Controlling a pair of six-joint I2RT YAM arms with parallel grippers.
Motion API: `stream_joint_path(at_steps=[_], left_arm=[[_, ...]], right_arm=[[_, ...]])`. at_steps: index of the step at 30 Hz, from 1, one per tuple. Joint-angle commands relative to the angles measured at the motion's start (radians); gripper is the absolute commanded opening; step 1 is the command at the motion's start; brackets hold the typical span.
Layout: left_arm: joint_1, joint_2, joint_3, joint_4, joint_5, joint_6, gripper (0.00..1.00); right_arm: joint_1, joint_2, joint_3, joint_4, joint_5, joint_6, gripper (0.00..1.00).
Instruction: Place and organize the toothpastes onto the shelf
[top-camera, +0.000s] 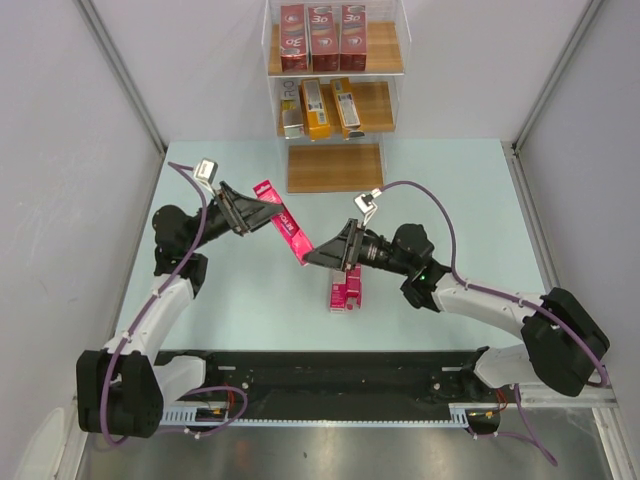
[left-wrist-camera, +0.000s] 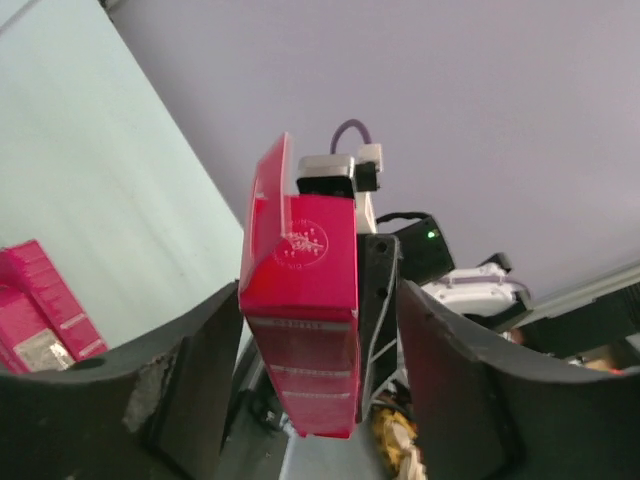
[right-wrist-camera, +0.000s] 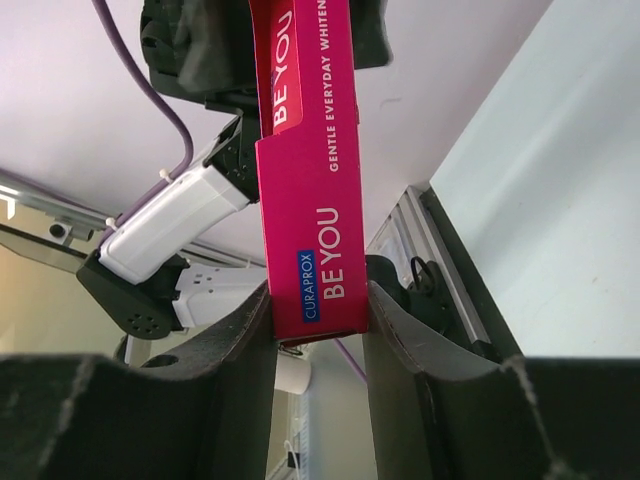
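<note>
Top view: the right gripper (top-camera: 318, 257) grasps one end of a pink carton (top-camera: 285, 225), and the left gripper (top-camera: 262, 210) sits at its other end. More pink cartons (top-camera: 347, 288) lie on the bench (top-camera: 240, 300) under the right gripper. The shelf (top-camera: 335, 168), beyond both grippers, holds red cartons (top-camera: 322, 35) and orange cartons (top-camera: 330, 108).

Left wrist: the left gripper (left-wrist-camera: 315, 300) is released, with the pink carton (left-wrist-camera: 300, 330) between its jaws and a gap to one finger (left-wrist-camera: 450, 400).

Right wrist: the right gripper (right-wrist-camera: 320, 295) pinches the pink carton (right-wrist-camera: 315, 230) on both sides.
</note>
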Motion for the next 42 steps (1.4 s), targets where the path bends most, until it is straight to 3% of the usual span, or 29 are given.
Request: stream_joint_path(at_steps=[1,3,5,10,15,24,31,42], left_arm=[[0.004,-0.024,0.005,-0.019,0.026,0.059,0.78],[0.004,-0.023,0.011,-0.098,0.031,0.098,0.92],[0.004,-0.029,0.036,-0.192,0.012,0.191,0.98],[0.004,-0.069,0.152,-0.672,-0.156,0.522,1.00],[-0.001,-0.096,0.238,-0.982,-0.471,0.708,1.00],[-0.111,-0.100,0.384,-1.283,-1.081,0.834,1.00],[-0.167,-0.104,0.418,-1.361,-1.253,0.849,1.00],[-0.168,-0.118,0.387,-1.308,-1.132,0.908,1.00]], right_arm=[[-0.020,-0.040,0.009,0.039,0.033,-0.024,0.27],[-0.029,-0.061,0.009,0.010,0.041,-0.033,0.27],[-0.038,-0.078,0.009,-0.045,0.053,-0.056,0.26],[-0.078,-0.146,0.009,-0.202,0.082,-0.114,0.24],[-0.109,-0.186,0.009,-0.334,0.113,-0.171,0.22],[-0.119,-0.138,0.009,-0.398,0.130,-0.226,0.22],[-0.126,-0.049,0.009,-0.317,0.119,-0.211,0.21],[-0.172,0.242,0.143,-0.170,0.150,-0.105,0.19]])
